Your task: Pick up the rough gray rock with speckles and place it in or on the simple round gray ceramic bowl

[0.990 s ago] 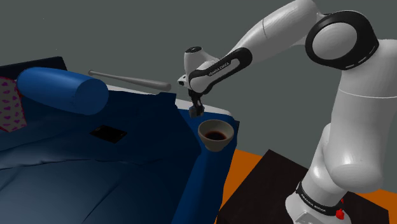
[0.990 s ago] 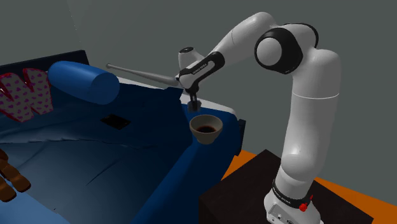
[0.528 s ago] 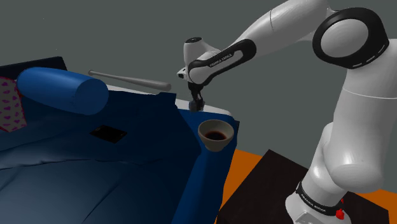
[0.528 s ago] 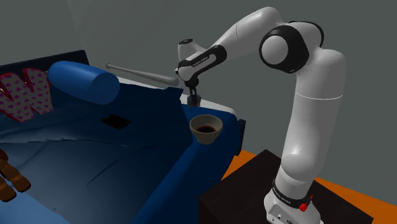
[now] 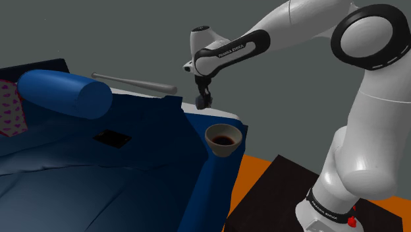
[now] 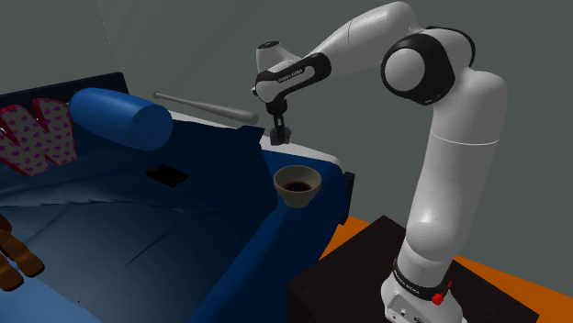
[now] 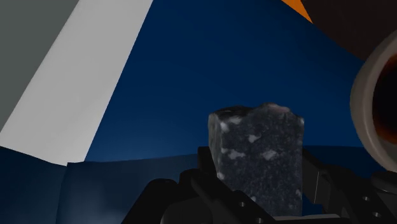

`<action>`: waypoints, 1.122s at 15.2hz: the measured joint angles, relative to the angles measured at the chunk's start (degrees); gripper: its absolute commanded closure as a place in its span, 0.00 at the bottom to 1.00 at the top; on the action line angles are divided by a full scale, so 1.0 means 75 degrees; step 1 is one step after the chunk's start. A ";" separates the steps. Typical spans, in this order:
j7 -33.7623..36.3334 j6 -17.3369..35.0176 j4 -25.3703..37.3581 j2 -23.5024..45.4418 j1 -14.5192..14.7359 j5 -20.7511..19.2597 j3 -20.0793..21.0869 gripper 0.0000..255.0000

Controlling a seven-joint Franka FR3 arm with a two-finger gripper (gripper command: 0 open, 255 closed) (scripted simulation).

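Grey rock (image 7: 257, 159) fast in end effector (image 5: 204, 101) above blue bed (image 5: 99, 171) (bowl (image 5: 220, 151) near, bat (image 5: 132, 82) behind)

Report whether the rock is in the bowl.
Out. The rock sits clasped in the gripper, above and beside the bowl.

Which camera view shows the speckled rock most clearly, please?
The wrist view: the rock is close to the camera, clasped between the black fingers, and its pale speckles are plain to see. In the shoulder and second exterior views it is too small and dark to tell apart from the gripper.
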 measured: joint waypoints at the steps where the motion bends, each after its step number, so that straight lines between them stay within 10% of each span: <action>1: -0.0014 -0.0112 0.0093 -0.0019 0.0007 0.0009 0.0006 1.00; 7: -0.0054 -0.0558 0.0293 -0.0263 0.0041 0.0009 0.0030 1.00; 17: 0.0952 -0.0741 -0.2351 -0.2880 0.0408 -0.0369 0.0525 1.00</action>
